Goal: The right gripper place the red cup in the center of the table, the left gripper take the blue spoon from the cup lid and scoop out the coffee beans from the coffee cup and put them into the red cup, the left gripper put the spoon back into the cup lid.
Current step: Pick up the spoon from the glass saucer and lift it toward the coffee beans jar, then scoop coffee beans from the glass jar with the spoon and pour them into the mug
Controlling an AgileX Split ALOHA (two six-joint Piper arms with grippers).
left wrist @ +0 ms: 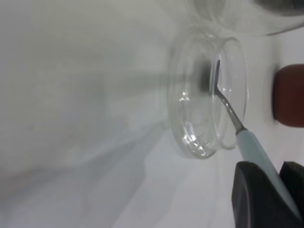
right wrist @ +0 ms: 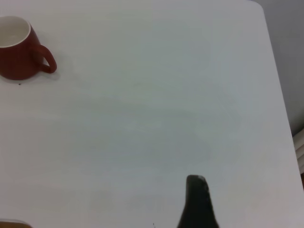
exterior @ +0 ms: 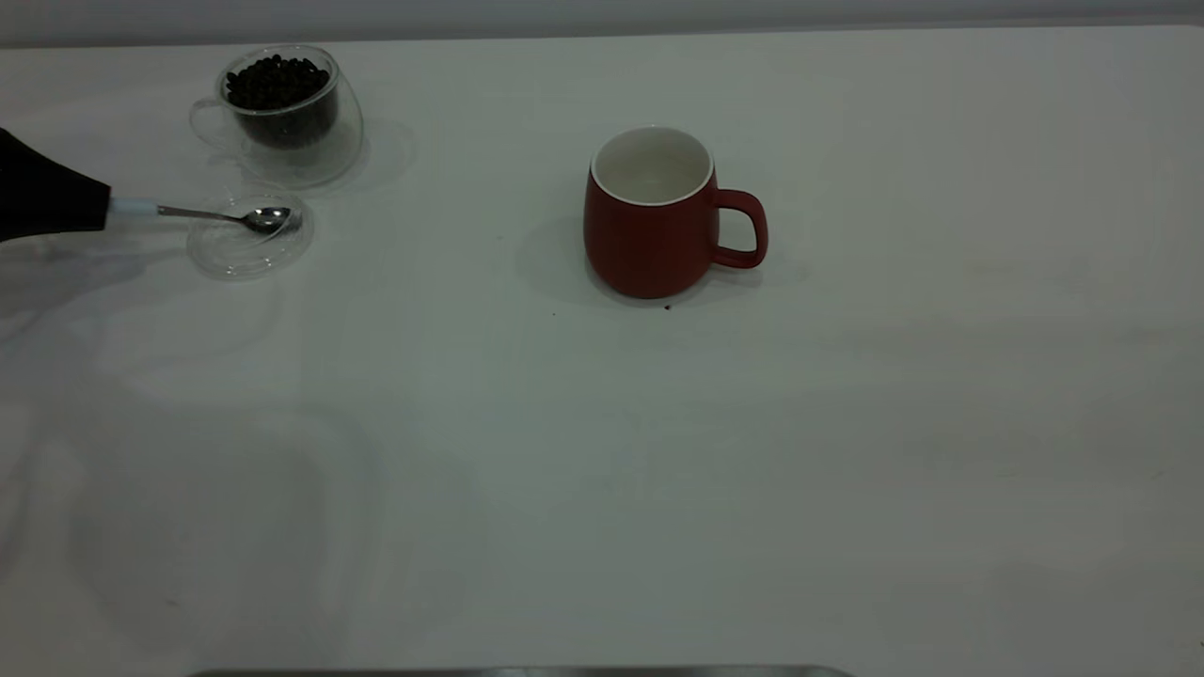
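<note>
at the far left we see the left gripper (exterior: 94,204) clamped on the pale handle of the blue spoon (exterior: 212,215), whose bowl rests in the cup lid (exterior: 249,244) just in front of the coffee cup (exterior: 282,113) heaped with coffee beans (exterior: 276,83). the red cup (exterior: 658,214) stands upright near the middle of the table (exterior: 847,423), handle toward the right. of the right gripper (right wrist: 197,202) only one dark finger shows in its wrist view, well apart from the mug, and we cannot tell how its fingers stand.

- red cup (exterior: 649,240): dark red outside, white inside and rim
- blue spoon (exterior: 226,216): pale blue handle, shiny silver bowl
- coffee beans (exterior: 277,83): nearly black
- coffee cup (exterior: 282,118) and cup lid (exterior: 246,249): clear
- table (exterior: 847,423): plain white
- left gripper (exterior: 47,197): matte black
</note>
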